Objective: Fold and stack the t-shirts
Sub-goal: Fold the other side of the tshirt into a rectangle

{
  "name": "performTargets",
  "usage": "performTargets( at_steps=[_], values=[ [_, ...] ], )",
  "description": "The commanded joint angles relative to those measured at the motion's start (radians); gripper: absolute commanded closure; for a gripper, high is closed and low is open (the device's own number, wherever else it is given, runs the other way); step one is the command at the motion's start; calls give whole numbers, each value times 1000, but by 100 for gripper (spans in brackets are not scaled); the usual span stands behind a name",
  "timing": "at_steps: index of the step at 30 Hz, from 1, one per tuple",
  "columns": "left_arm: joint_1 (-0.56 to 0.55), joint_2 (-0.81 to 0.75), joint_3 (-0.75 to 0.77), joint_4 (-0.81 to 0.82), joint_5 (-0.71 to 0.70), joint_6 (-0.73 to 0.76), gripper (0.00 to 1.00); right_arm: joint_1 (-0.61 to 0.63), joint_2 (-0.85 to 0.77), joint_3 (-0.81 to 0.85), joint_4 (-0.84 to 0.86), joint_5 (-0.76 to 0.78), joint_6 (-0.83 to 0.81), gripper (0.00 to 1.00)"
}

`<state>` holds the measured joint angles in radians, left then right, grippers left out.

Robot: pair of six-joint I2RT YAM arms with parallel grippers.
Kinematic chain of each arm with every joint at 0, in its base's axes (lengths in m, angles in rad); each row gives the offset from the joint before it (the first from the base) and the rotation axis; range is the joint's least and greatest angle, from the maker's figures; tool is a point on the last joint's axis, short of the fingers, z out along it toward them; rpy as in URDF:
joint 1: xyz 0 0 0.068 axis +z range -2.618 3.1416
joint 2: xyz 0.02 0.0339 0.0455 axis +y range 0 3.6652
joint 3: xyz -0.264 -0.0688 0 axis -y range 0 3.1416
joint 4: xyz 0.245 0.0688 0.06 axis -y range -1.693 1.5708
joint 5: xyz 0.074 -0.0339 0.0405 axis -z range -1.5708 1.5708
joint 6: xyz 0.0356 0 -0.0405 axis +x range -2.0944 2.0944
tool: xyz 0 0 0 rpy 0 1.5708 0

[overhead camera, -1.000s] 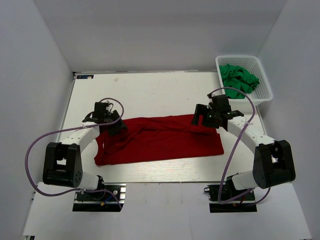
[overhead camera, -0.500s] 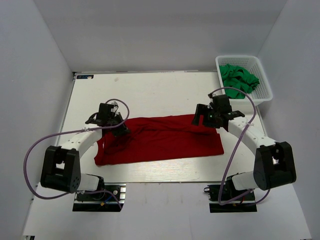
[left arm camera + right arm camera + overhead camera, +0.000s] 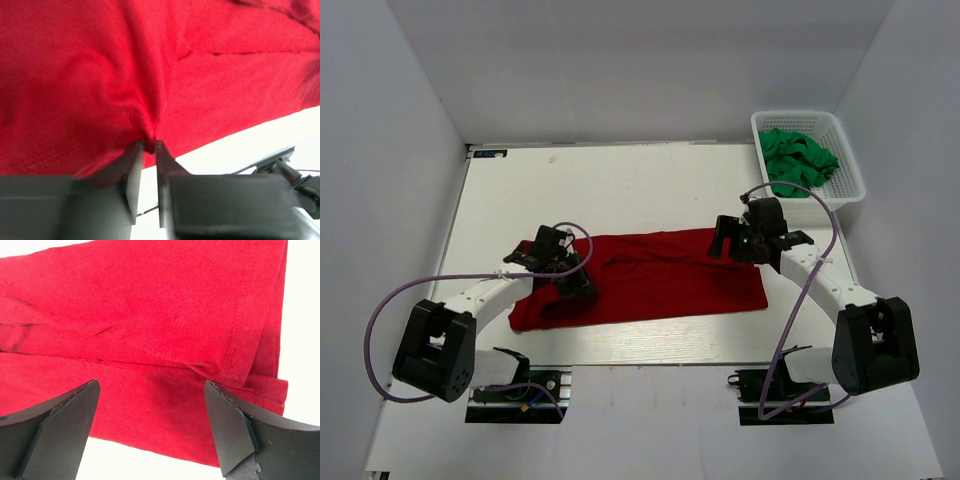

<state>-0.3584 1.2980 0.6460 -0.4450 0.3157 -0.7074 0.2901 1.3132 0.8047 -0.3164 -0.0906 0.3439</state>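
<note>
A deep red t-shirt (image 3: 660, 275) lies spread in a long band across the table's middle. My left gripper (image 3: 576, 281) rests on its left part. In the left wrist view its jaws (image 3: 149, 145) are nearly together, with a bunched fold of the red t-shirt (image 3: 150, 60) pinched between the tips. My right gripper (image 3: 726, 238) hovers over the shirt's far right edge. It stands wide open (image 3: 150, 390) above the red cloth (image 3: 150, 305) with nothing between its fingers. Bright green t-shirts (image 3: 798, 155) lie crumpled in the basket.
The white lattice basket (image 3: 850, 190) stands at the table's back right corner. White table surface (image 3: 620, 185) shows beyond the shirt and along the near edge. Grey walls close in the left, right and far sides.
My left gripper has slid rightward and nearer over the shirt and closed on a fold. My right gripper shifted slightly right and stayed open.
</note>
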Motion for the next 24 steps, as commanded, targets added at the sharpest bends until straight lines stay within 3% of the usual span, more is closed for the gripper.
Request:
performTargets(
  at_steps=[1,2,3,6,7,11,13,17,19,20,24],
  values=[
    [-34,-55,-14,-15,28,-18,70,-5,-32,1,10,28,-11,10],
    [-49,-55,-14,-15,45,-18,59,-3,-29,1,13,26,-11,10],
    [-50,-46,-14,-15,55,-18,39,-3,-25,1,10,25,-11,10],
    [-76,-34,10,-37,75,-4,15,-3,-17,1,19,15,-11,10],
    [-85,-34,33,-37,88,6,4,-5,-17,2,17,9,-11,10],
    [-103,-43,121,-50,111,31,1,-5,-5,8,26,-3,-11,10],
    [-103,-61,185,-124,42,43,1,-2,1,16,26,-5,-13,10],
    [-103,-153,196,-104,-18,54,1,-3,23,21,42,-5,-29,10],
    [-79,-163,196,-104,-111,-4,1,0,31,24,57,-5,-39,10],
    [-79,-140,196,-144,-236,-33,1,3,59,31,59,-11,-43,10],
    [-79,25,228,-279,-426,-168,1,4,141,74,86,15,-51,10]
  ],
)
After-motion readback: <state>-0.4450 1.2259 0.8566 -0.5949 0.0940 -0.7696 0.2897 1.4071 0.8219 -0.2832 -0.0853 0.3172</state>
